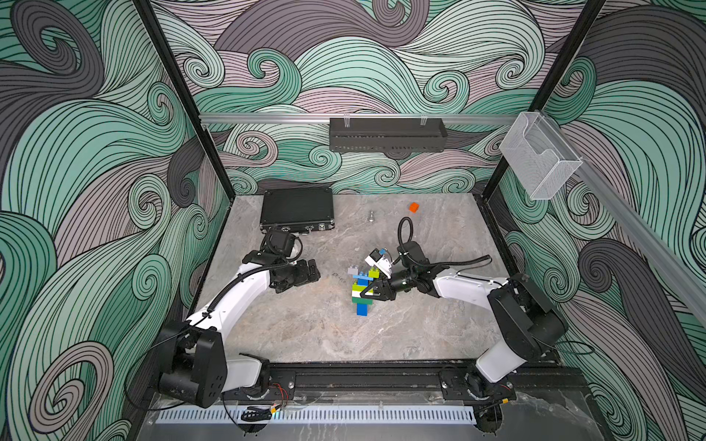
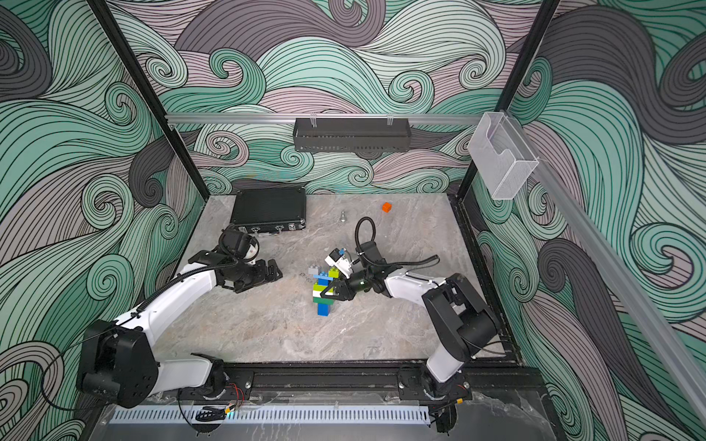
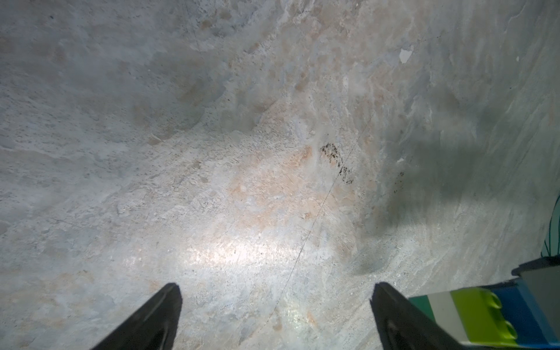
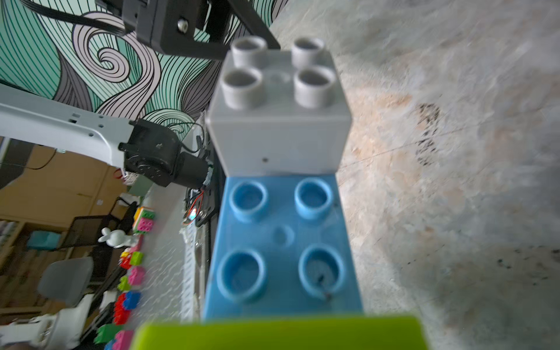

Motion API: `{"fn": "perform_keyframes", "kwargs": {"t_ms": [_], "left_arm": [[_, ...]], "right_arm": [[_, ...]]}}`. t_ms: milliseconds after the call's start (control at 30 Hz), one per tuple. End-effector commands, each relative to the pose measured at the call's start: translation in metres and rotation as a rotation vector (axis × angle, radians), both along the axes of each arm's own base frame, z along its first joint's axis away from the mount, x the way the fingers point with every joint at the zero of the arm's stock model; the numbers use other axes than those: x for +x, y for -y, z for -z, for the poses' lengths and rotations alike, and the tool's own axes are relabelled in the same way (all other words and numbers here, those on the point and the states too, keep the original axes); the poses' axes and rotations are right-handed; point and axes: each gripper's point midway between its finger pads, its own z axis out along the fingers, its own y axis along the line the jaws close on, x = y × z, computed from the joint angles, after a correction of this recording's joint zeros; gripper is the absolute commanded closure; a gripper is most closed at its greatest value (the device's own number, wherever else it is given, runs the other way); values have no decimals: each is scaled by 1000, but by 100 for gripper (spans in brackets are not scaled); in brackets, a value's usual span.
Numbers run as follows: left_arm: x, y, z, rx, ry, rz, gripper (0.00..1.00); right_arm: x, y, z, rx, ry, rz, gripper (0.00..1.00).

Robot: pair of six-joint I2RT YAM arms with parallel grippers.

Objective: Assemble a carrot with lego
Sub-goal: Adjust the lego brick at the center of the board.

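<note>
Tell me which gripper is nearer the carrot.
Right. The right gripper is on the carrot, clasping its middle bands; the left gripper hangs open, well clear on its other side.

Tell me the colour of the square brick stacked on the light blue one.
Grey; the square brick shows best in the right wrist view.

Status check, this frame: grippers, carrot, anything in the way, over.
Left gripper open, empty. Right gripper shut on carrot at its white-lime band. Black case, orange block at back, well away.
</note>
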Motion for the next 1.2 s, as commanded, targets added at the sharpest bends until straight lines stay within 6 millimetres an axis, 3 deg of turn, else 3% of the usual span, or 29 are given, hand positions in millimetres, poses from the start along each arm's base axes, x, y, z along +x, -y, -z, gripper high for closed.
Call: {"fn": "perform_keyframes", "kwargs": {"t_ms": [0, 467, 900, 1067, 1167], "left_arm": [[10, 0, -13, -9, 34, -1, 1], [7, -1, -14, -3, 36, 1, 1], [7, -2, -12, -1, 32, -4, 1], [6, -3, -12, 6, 34, -7, 1], [6, -5, -12, 11, 34, -10, 1]], "right_arm": [[-21, 6, 6, -44, -181, -60, 74], [-13, 7, 49, -108, -430, -43, 76], [-6, 10, 64, -101, -580, -22, 76], [-7, 11, 70, -119, -608, -23, 73], [-3, 10, 71, -121, -602, -20, 64]]}}
